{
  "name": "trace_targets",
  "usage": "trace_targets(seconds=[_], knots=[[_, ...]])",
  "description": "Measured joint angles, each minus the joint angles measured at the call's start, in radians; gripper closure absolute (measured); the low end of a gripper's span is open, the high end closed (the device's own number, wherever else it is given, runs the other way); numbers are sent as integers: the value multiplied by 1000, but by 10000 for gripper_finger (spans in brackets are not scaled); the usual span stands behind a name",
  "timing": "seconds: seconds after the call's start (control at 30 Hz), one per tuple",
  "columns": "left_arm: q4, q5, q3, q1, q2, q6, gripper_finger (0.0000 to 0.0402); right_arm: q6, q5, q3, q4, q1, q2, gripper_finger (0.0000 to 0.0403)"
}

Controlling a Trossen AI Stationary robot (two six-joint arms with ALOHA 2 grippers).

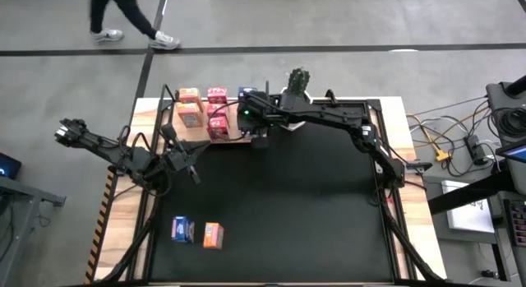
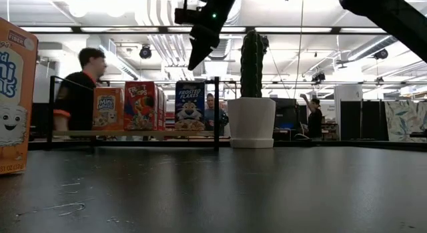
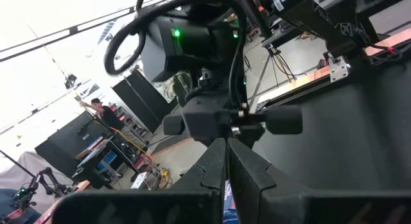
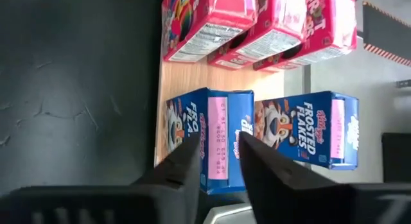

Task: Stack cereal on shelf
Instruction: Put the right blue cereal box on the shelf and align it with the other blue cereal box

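Observation:
The light-wood shelf [image 1: 200,133] stands at the table's far edge. On it stand orange boxes [image 1: 189,106], pink-red boxes [image 1: 218,110] and blue boxes [image 1: 246,93]. My right gripper [image 4: 221,161] hovers open above the shelf's right end. Its fingers point down over a standing blue box [image 4: 212,131], clear of the box's top in the low view [image 2: 200,56]. A second blue box [image 4: 308,128] stands beside it. A blue box [image 1: 182,229] and an orange box [image 1: 213,235] lie on the black mat near the front. My left gripper [image 1: 194,162] is shut and empty over the mat's left part.
A cactus in a white pot [image 2: 251,119] stands just right of the shelf. Thin black posts [image 2: 216,113] rise at the shelf's edges. The orange box fills the low view's left edge [image 2: 13,93]. People move in the room behind the table.

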State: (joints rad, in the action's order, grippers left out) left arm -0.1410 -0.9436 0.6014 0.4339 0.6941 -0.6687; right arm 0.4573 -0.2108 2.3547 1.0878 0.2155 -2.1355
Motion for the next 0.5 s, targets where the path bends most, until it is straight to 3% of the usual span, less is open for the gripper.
trace_targets(seconds=[0.17, 0.33, 0.5], knots=[[0, 0, 0, 0, 0, -3, 402, -6, 21, -2, 46, -4, 17, 385], [0, 0, 0, 0, 0, -25, 402, -54, 87, -13, 65, -26, 37, 391], [0, 0, 2, 0, 0, -41, 402, -31, 88, -53, 18, -69, 38, 392]])
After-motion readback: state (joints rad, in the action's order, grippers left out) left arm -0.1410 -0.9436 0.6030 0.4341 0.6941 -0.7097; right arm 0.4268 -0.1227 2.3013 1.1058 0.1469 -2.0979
